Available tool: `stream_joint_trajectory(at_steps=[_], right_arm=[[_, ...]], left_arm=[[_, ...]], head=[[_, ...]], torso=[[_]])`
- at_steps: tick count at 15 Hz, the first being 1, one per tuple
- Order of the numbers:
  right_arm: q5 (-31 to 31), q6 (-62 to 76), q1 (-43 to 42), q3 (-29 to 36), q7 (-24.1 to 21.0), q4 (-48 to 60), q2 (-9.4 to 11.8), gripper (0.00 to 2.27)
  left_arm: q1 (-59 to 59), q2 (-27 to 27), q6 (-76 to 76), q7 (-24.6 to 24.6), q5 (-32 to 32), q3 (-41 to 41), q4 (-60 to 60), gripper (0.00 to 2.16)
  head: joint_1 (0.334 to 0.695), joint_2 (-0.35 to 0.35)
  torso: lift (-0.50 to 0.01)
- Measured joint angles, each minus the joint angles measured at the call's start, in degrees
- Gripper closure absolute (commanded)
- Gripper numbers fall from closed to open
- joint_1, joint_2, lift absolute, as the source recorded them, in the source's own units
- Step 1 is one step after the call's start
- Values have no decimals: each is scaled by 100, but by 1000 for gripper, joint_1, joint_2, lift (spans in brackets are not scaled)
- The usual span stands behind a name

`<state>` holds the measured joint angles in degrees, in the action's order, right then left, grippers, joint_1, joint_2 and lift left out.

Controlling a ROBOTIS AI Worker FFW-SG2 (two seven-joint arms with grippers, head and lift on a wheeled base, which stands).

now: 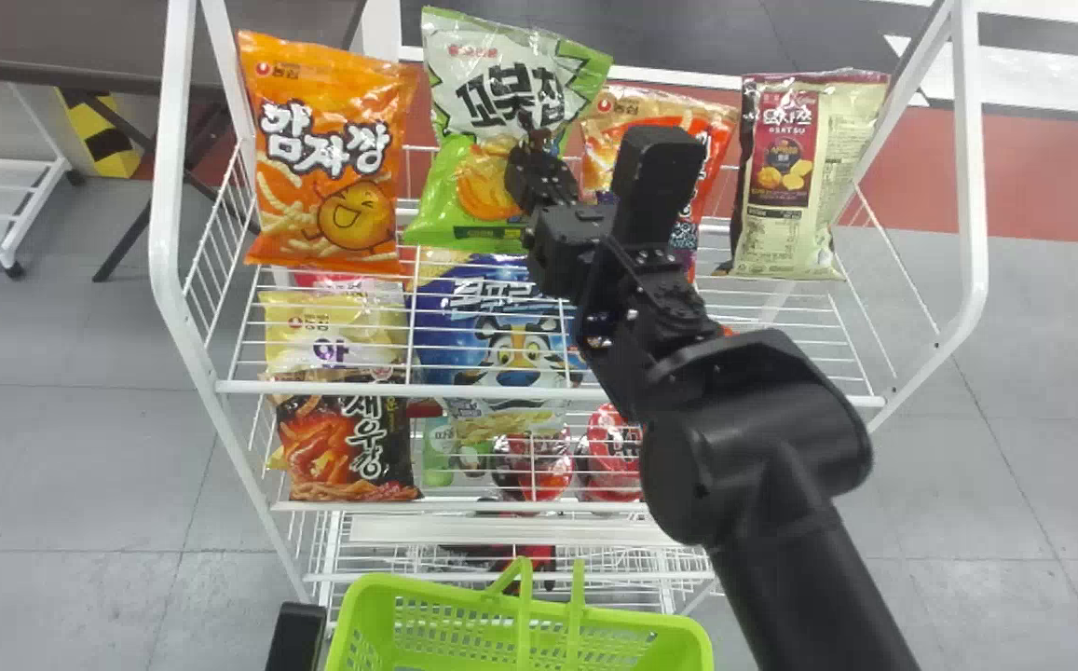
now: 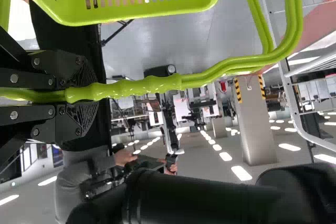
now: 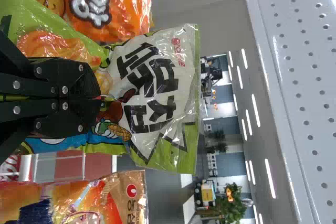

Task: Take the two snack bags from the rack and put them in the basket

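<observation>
**Right hand on the bag, left on the basket**

Head view: my right gripper [image 1: 531, 140] is at the green-and-white snack bag [image 1: 469, 75], on the upper shelf of the rack [image 1: 166, 186]; the basket [image 1: 408, 585] sits low, my left arm [image 1: 296, 638] beside it.

Left wrist view: my left gripper [image 2: 86, 93] clasps the basket's handle [image 2: 157, 83].

Right wrist view: my right fingers are pinched together on the bag.

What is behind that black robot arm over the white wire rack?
Partly visible behind the arm are an orange-and-red snack bag, a blue bag with a cartoon tiger and a red package lower down. Whatever it covers completely can't be seen.
</observation>
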<state>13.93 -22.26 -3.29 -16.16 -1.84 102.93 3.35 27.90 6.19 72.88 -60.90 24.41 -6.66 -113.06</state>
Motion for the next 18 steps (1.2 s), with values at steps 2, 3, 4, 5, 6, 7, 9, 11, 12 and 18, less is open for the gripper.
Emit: stream_joint_trajectory(at_steps=[2, 3, 4, 5, 6, 7, 9, 11, 12, 18], right_arm=[[152, -1011, 503, 60, -43, 1139, 304, 2243], [221, -1530, 813, 160, -65, 1769, 500, 2243], [326, -2033, 1143, 329, -70, 2363, 684, 2243], [454, -2456, 1444, 538, -67, 2851, 830, 2243], [630, -2951, 1793, 833, -60, 3368, 988, 2243], [803, -3465, 2132, 1149, -39, 3821, 1123, 2243], [952, -4386, 2737, 1654, 4, 4518, 1255, 2240], [968, -5492, 3030, 1881, 11, 4911, 1372, 2240], [919, -6143, 3097, 1952, 15, 5054, 1405, 2240], [792, -6733, 3502, 1839, 44, 5661, 1430, 2240]], left_arm=[[-3, -6, -3, 32, 6, 20, -37, 2138], [-25, -16, -10, 55, 9, 34, -43, 2138], [-55, -27, -13, 91, 13, 42, -44, 2138], [-82, -30, -15, 120, 17, 46, -44, 2138], [-100, -33, -28, 146, 42, 60, -41, 2138], [-117, -29, -49, 197, 105, 86, -36, 2138], [-158, -22, -66, 282, 226, 146, -41, 2138], [-145, -38, -67, 355, 333, 245, -60, 2142], [-120, -45, -68, 392, 366, 284, -80, 2142], [-74, -61, -172, 537, 397, 327, -209, 2142]], head=[[695, -151], [695, -165], [695, -185], [695, -236], [695, -265], [695, -300], [695, -350], [695, -350], [695, -350], [695, -350]], torso=[[-11], [-11], [-11], [-11], [-11], [-11], [-11], [-11], [-11], [-11]])
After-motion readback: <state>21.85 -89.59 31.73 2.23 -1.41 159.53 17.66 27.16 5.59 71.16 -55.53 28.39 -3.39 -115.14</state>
